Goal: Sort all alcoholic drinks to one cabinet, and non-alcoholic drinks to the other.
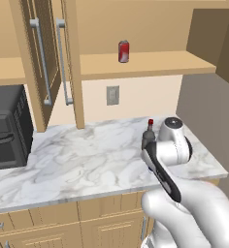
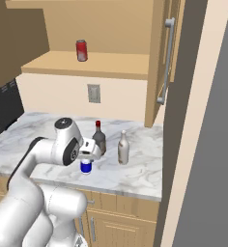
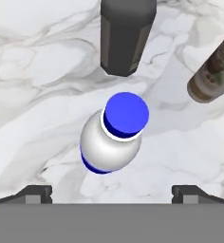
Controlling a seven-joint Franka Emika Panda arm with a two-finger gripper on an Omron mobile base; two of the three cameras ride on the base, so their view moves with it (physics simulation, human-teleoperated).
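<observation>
Open gripper above the white bottle

Its fingers stand wide apart, holding nothing, over the blue cap on the marble counter. The dark bottle sits at 12 o'clock, the beige bottle at 2; its label is unreadable. The base views add the red can on the open cabinet shelf.

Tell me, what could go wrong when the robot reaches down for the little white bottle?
The open gripper hangs right above the white bottle. The dark bottle stands close behind it, so a finger might bump it over. The pale bottle is near too and could get knocked. The white bottle's round shoulder might also slip if the fingers close too high.
</observation>
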